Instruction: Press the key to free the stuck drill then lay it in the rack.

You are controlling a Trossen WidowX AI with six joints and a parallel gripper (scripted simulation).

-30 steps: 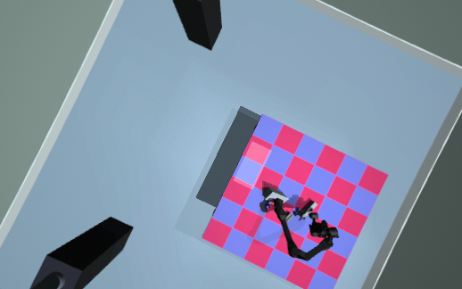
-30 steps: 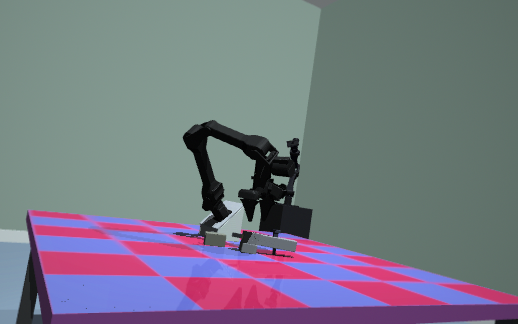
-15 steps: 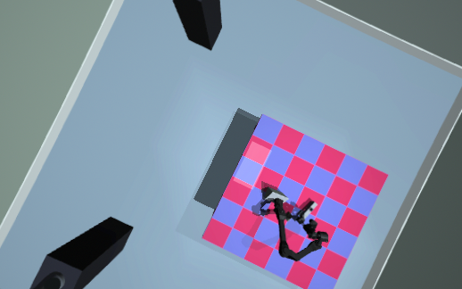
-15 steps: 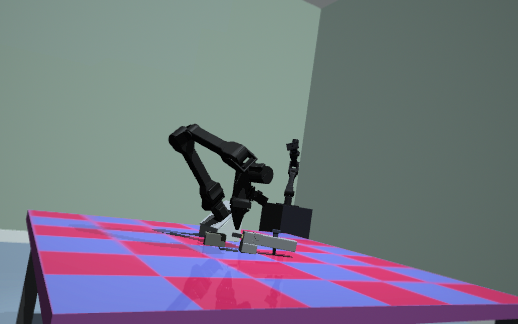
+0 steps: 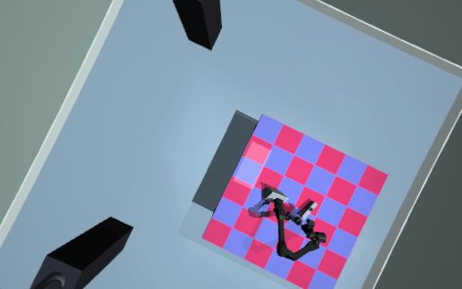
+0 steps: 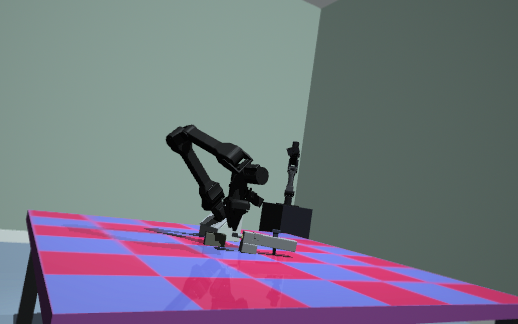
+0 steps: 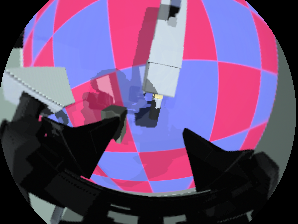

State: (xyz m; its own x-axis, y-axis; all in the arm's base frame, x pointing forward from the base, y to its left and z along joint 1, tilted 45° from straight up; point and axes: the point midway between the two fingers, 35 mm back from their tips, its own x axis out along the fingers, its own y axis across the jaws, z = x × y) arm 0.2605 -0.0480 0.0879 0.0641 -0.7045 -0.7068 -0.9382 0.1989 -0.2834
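A long pale grey block (image 5: pixel 305 211) (image 6: pixel 266 241) (image 7: pixel 167 47) lies on the checkered table, with a dark key (image 6: pixel 275 233) (image 7: pixel 173 12) at its far part. The drill (image 7: pixel 155 106), with a small yellowish part and a dark end, sticks out of the block's near end. My gripper (image 6: pixel 236 228) (image 7: pixel 152 125) is open and empty, low over the table, fingertips pointing down. In the wrist view the drill's end lies between and just ahead of the fingertips. A small grey block (image 6: pixel 213 239) (image 7: pixel 115 118), which looks like the rack, stands beside the left fingertip.
A white wedge-shaped body (image 5: pixel 276 196) (image 7: pixel 45 86) stands by the arm's base, left in the wrist view. Large black boxes (image 5: pixel 199 22) (image 5: pixel 86 250) are away from the table. A dark box (image 6: pixel 296 221) shows behind the table in the exterior view.
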